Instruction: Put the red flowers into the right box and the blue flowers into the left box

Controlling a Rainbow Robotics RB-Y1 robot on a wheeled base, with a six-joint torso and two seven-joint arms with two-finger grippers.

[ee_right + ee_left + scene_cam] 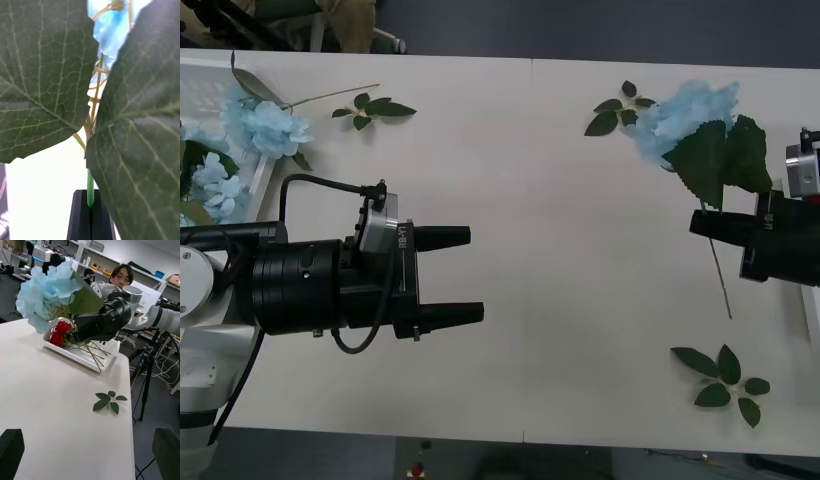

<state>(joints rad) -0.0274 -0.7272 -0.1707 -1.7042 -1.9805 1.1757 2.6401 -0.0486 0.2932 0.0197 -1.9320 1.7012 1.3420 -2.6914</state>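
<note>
My right gripper (702,222) is shut on the thin green stem of a blue flower (690,115) and holds it above the table's right side, bloom pointing away, big leaves spread. In the right wrist view the black fingers (80,217) clamp the stem (90,193) under two large leaves. The left wrist view has this blue flower (48,292) raised in front of the right box (80,356), where red flowers (60,333) lie. More blue flowers (265,125) rest in the left box (210,75). At the table's left, my left gripper (473,274) hovers open with nothing between its fingers.
Flowerless leaf sprigs lie on the table: one at the back left (375,107), one at the back right (620,108), one at the front right (725,378). A thin white rim (812,325) is at the right edge. Tripods and cables stand beyond the table's end.
</note>
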